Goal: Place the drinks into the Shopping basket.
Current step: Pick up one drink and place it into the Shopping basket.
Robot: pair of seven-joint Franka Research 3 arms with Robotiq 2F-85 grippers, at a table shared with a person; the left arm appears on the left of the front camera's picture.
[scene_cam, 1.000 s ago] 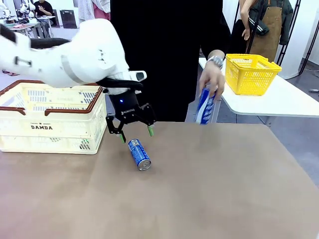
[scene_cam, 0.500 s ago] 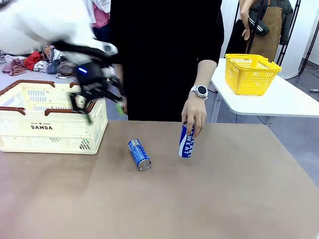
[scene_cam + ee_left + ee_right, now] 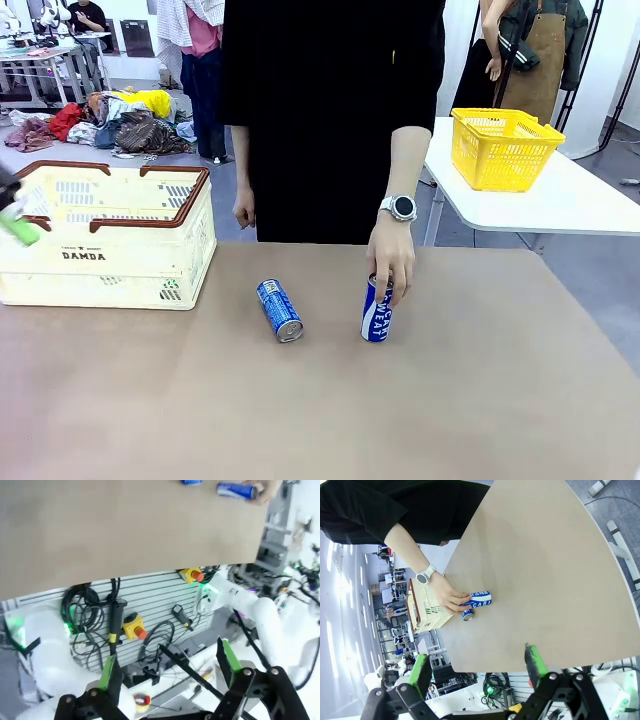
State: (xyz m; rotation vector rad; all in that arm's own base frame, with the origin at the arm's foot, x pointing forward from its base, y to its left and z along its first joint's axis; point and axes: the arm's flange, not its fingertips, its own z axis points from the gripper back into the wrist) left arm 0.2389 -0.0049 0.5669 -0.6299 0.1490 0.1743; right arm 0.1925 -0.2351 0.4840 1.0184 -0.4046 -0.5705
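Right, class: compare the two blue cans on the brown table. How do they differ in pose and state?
The standing can is upright; the lying can rests on its side. The person's hand holds the standing can's top; nothing touches the lying can. The lying can is nearer the Shopping basket. Both are blue with white lettering.

Desk (image 3: 420,410): smooth matt brown top. Lying can (image 3: 279,310): glossy printed metal, bare silver end. Upright can (image 3: 376,314): same glossy finish. Shopping basket (image 3: 105,255): cream plastic, brown plastic rim. Yellow basket (image 3: 505,150): plastic mesh.
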